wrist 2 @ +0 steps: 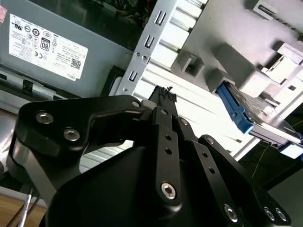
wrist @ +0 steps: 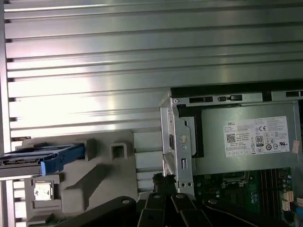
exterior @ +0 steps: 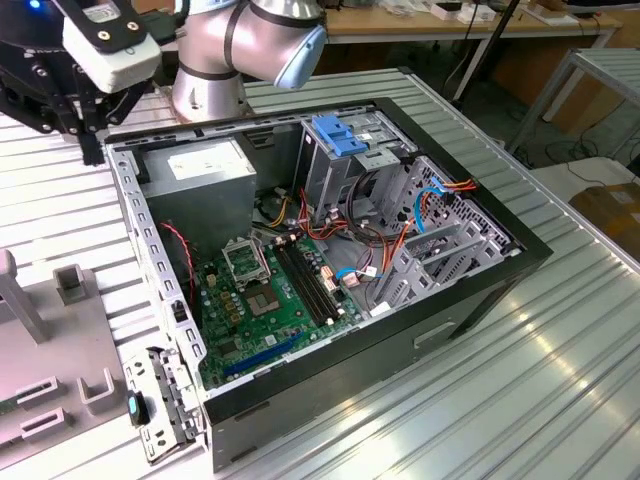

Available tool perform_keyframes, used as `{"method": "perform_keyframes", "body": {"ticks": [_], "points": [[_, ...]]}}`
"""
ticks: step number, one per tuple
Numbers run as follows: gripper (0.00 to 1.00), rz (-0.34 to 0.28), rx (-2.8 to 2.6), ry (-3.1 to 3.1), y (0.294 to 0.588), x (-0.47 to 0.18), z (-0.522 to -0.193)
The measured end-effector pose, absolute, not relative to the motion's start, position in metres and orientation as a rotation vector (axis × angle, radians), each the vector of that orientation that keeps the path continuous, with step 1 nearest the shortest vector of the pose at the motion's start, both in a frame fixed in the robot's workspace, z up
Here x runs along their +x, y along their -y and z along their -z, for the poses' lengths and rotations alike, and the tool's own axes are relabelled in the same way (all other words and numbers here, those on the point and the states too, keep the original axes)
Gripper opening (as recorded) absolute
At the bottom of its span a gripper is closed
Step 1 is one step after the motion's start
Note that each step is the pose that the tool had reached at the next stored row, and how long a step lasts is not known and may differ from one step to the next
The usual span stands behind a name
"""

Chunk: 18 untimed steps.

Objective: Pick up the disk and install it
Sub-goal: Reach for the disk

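Black pincer (wrist 2: 162,92) hangs closed over the case (wrist: 182,137) corner, disk (wrist: 33,158) well apart.

Exterior view above case (exterior: 450,330); wrist views share disk (wrist 2: 246,120) (wrist: 47,157).

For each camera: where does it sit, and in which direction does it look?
Exterior view: off the arm, looking down into the open computer case; the arm and gripper show.
First wrist view: on the wrist, looking past the shut gripper at the table.
Second wrist view: on the wrist, looking along the gripper.
Both wrist views share the disk, its holder and the power supply.
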State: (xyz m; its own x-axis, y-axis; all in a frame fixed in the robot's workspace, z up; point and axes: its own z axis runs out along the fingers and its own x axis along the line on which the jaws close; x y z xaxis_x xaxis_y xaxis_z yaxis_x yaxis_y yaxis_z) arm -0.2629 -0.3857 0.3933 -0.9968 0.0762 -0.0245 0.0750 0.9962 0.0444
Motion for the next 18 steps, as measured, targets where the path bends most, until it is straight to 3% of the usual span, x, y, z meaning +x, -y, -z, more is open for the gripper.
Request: {"method": "perform_keyframes", "body": {"ticks": [18], "points": [[0.11, -0.068, 0.118, -3.112, 0.378, -0.357, -0.393]]}}
